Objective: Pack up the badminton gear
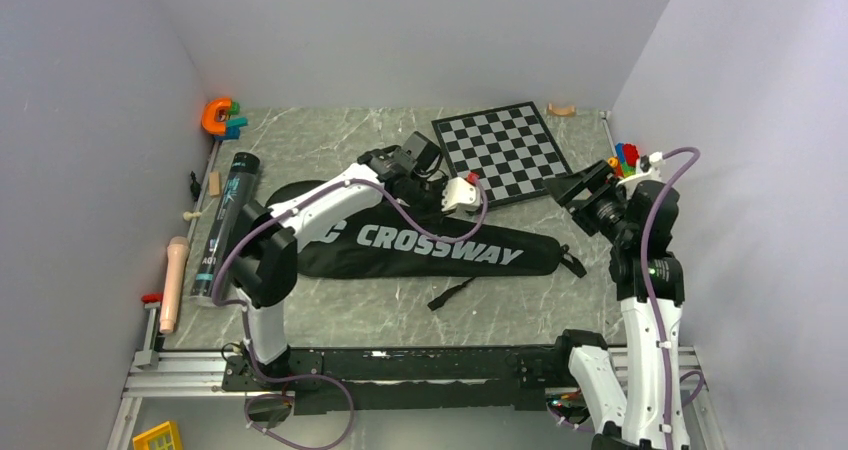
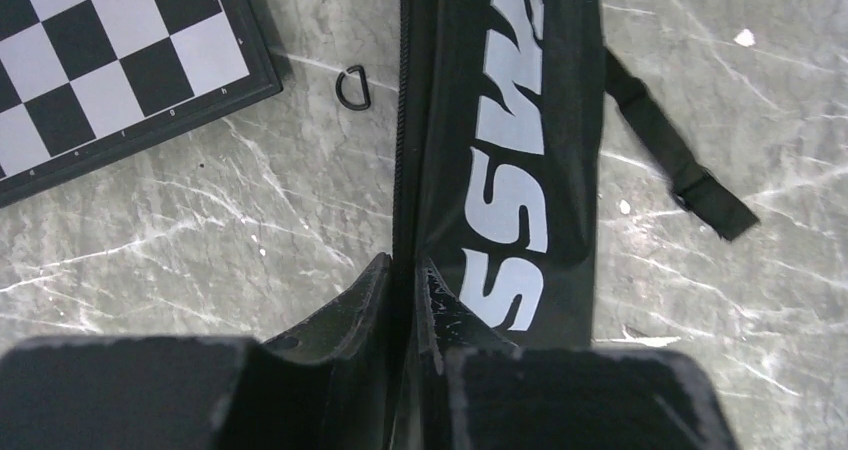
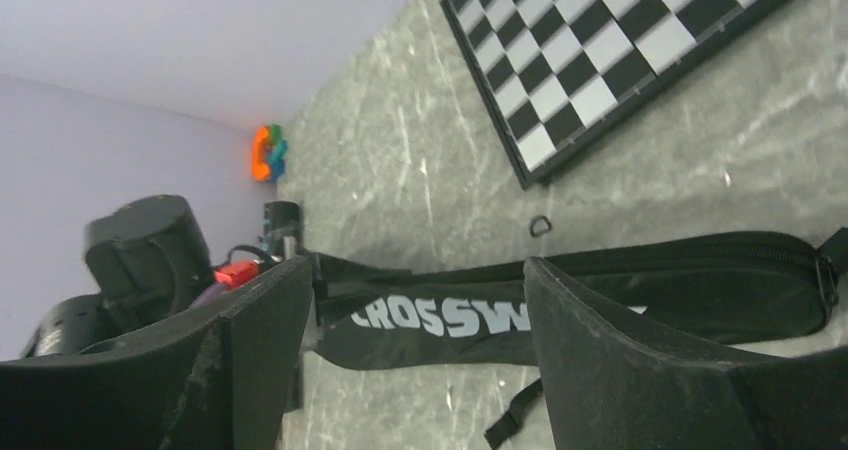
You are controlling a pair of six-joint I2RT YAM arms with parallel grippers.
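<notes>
Since the CROSSWAY racket bag [image 1: 430, 245] lies across the middle of the worktop [image 1: 330, 315] with its long axis parallel to the near edge, any pull along it would likely run left to right. The left end effector [image 2: 405, 270] sits at the bag's far long edge, fingers nearly together astride the zip line [image 2: 400, 150]. Whether they pinch it, I cannot tell. The right end effector [image 3: 405, 275] hangs wide open near the bag's tapered right end, holding nothing.

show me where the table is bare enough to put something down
Bare marble in front of the racket bag, up to the near rail, though its strap lies there. Also behind the bag, between tube and chessboard. Left edge is crowded.
</notes>
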